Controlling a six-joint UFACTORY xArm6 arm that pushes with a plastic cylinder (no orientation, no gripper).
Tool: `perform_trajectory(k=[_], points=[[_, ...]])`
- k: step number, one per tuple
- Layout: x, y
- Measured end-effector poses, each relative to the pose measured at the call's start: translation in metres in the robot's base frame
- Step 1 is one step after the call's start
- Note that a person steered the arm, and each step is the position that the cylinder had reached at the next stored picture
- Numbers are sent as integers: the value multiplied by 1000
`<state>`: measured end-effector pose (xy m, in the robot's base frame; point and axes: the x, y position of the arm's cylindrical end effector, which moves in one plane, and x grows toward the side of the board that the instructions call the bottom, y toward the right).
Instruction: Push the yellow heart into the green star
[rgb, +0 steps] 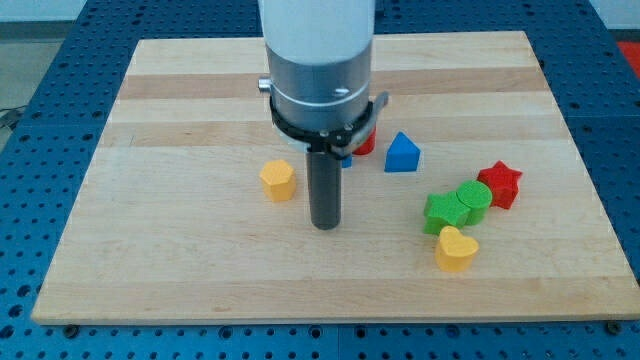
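Nearest the view's bottom: yellow heart (456, 248), lying flat on the wooden board (180, 280), lobes toward the view's top, point toward the bottom edge. Touching or all but touching the green star (441, 212) just above it; contact too fine to tell. No containers anywhere on the board, only loose blocks.

Left to right: yellow hexagon-like block (278, 181) alone at centre-left. Then my tip (325, 226), dark rod end resting near the board's middle, just right of that yellow block and well apart from the heart, off to its left. No jaws on the rod, nothing held. Behind the rod, a red block (364, 142) and a sliver of a blue block (346, 157), both mostly hidden, shapes not readable. Next a blue triangle (402, 153). Further right the cluster: green star, green cylinder (473, 202) pressed against its right side, red star (501, 185) touching the cylinder at upper right.

Wide bare wood on the board's left half and along the top. Narrow strip of wood below the heart before the bottom edge; moderate room right of the red star.
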<state>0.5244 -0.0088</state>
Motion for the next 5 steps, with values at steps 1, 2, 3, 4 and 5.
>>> perform_trajectory(k=[1,2,3,4,5], points=[[20,24],[27,80],[30,83],[38,76],[74,69]])
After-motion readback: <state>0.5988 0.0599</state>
